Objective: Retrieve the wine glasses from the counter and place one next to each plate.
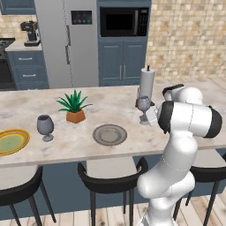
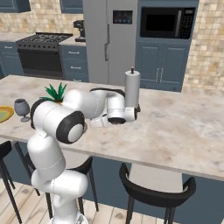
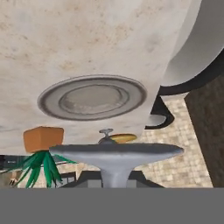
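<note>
On the long island, a yellow-rimmed plate [image 1: 11,141] lies at the left with a wide-bowled grey wine glass [image 1: 45,127] upright beside it. A grey plate [image 1: 110,134] lies near the front edge, in the middle. To its right my gripper [image 1: 149,115] is shut on the stem of a slimmer wine glass [image 1: 143,105], held upright low over the top. I cannot tell if its foot touches. The rolled hand view shows that glass's round foot [image 3: 116,152] close up, with the grey plate [image 3: 92,97] beyond it. The counter [image 1: 22,45] is far back left.
A white paper towel roll [image 1: 147,83] stands just behind the held glass. A potted plant [image 1: 75,107] sits between the two plates, toward the back. Black stools [image 1: 110,178] line the island's near side. The fridge and wall cabinets stand beyond.
</note>
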